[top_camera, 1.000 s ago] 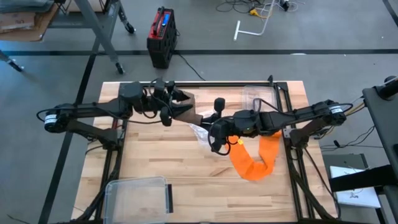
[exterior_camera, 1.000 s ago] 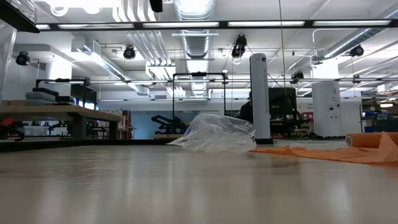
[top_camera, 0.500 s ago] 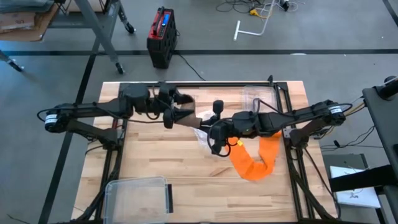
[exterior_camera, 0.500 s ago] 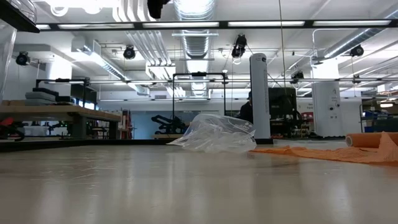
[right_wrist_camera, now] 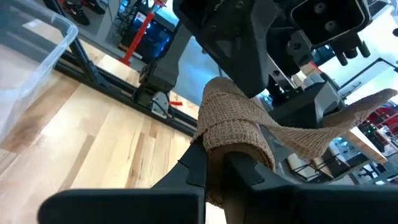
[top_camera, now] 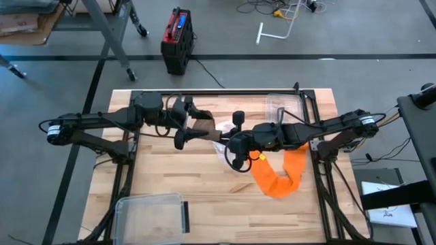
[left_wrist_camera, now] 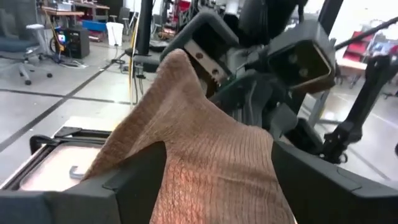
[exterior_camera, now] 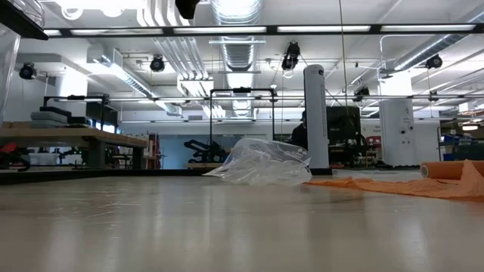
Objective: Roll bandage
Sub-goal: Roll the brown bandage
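Holding the tan bandage roll (right_wrist_camera: 233,127) pinched between its closed fingers (right_wrist_camera: 193,171), our right gripper (top_camera: 235,141) hangs above the middle of the wooden table (top_camera: 170,177). From the roll a loose tail of the bandage (left_wrist_camera: 205,155) stretches across to our left gripper (top_camera: 191,122), which meets it just beside, on the left half of the table. That gripper's fingers (left_wrist_camera: 134,186) stand wide apart with the flat strip lying between them; we cannot tell whether they touch the cloth. In the left wrist view the strip rises to a peak right in front of the right gripper's toothed jaw.

Moving outward, a crumpled clear plastic bag (exterior_camera: 261,162) lies on the table under and just beside the two grippers. An orange cloth (top_camera: 279,178) sits curved on the right half of the table, below our right arm, and in the low view it lies flat with one rolled end at the far right. A clear plastic box (top_camera: 151,212) rests at the near left edge of the table, well apart from both grippers. Another clear container (top_camera: 283,105) sits near the far right edge. On the floor beyond the table stands a red and black case (top_camera: 177,37).
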Controlling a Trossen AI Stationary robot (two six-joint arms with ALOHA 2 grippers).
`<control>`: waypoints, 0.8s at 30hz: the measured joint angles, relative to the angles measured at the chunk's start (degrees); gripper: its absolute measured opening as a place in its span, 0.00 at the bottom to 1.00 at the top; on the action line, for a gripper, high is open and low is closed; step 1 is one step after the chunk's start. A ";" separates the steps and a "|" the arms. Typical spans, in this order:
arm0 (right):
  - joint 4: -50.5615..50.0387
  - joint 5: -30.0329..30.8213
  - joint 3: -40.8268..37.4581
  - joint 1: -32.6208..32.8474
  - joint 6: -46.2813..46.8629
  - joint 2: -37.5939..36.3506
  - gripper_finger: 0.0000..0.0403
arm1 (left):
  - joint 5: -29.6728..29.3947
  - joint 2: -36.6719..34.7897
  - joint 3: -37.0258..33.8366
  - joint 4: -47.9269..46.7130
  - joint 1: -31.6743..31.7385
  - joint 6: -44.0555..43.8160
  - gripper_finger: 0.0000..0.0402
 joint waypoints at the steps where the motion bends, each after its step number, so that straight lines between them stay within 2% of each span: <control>1: -0.23 0.00 0.00 0.00 0.01 0.00 0.03 | 0.04 0.16 0.00 -0.40 0.00 0.23 0.71; 9: -1.32 0.01 -0.35 0.00 0.01 0.00 0.03 | 1.53 -0.24 -0.02 -4.79 0.09 -3.72 0.65; 12: -1.81 0.02 -0.38 0.00 0.00 0.00 0.03 | 1.80 -0.80 -0.02 -4.75 0.09 -6.63 0.68; 16: -1.72 -0.22 -0.39 0.00 0.00 -0.02 0.03 | 5.47 -1.25 -0.02 -5.69 0.11 -10.45 0.73; 20: -1.61 -1.60 -0.42 0.00 0.55 -0.03 0.03 | 6.67 -2.33 0.52 -9.81 0.09 -9.71 0.76; 24: -1.55 -4.20 -0.42 0.00 2.44 -0.04 0.03 | 5.08 -3.45 2.59 -10.94 0.09 -5.17 0.76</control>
